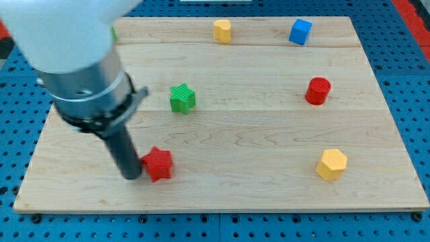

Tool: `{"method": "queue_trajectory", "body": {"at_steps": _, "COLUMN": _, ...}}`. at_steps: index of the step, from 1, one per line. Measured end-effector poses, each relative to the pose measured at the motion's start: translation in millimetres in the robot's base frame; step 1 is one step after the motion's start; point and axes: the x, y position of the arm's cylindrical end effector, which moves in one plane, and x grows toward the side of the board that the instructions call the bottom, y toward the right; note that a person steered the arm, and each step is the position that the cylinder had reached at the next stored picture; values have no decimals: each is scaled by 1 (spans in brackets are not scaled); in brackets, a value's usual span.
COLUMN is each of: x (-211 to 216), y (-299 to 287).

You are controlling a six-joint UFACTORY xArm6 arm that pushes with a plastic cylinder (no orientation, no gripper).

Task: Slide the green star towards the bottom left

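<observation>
We see our arm come in from the view's top left: a big white part, then a grey metal ring, then the straight dark rod. My tip (130,176) sits low on the light wooden tabletop (242,195), near the view's bottom left. There's no gripper on this arm, so nothing to spread or pinch w/; it's just the rod.

Nearest to us, right by my tip on its right side, is the small red star-shaped block (158,163). It looks like it's touching the rod or just abt touching; we can't tell which.

Also low down, but far over at the view's right, is the yellow six-sided block (332,164). It's well apart from everything else.

Going up the board, we get to the small green star-shaped block (182,98), the one the task is abt. It sits left of the middle of the tabletop, above the red star and a bit to its right. It's apart from my tip and just to the right of the grey ring of our arm.

At abt the same row, over on the right, is the red round block (318,91).

Farthest away, along the view's top edge, are the small yellow block (222,30) near the middle and the blue cube (300,31) to its right. A tiny bit of green shows at the top left beside our arm; too hidden to tell its shape.

Around the board is the blue base w/ lots of little holes (410,60).
</observation>
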Motion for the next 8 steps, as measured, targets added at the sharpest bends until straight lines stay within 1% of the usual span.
{"method": "queue_trajectory", "body": {"at_steps": 1, "x": -15, "y": -17}}
{"method": "queue_trajectory", "body": {"at_steps": 2, "x": -66, "y": 25}}
{"method": "queue_trajectory", "body": {"at_steps": 3, "x": -93, "y": 90}}
{"method": "queue_trajectory", "body": {"at_steps": 4, "x": -146, "y": 90}}
{"method": "queue_trajectory", "body": {"at_steps": 5, "x": -164, "y": 45}}
{"method": "queue_trajectory", "body": {"at_steps": 6, "x": -107, "y": -13}}
{"method": "queue_trajectory", "body": {"at_steps": 7, "x": -76, "y": -33}}
{"method": "queue_trajectory", "body": {"at_steps": 8, "x": -113, "y": 44}}
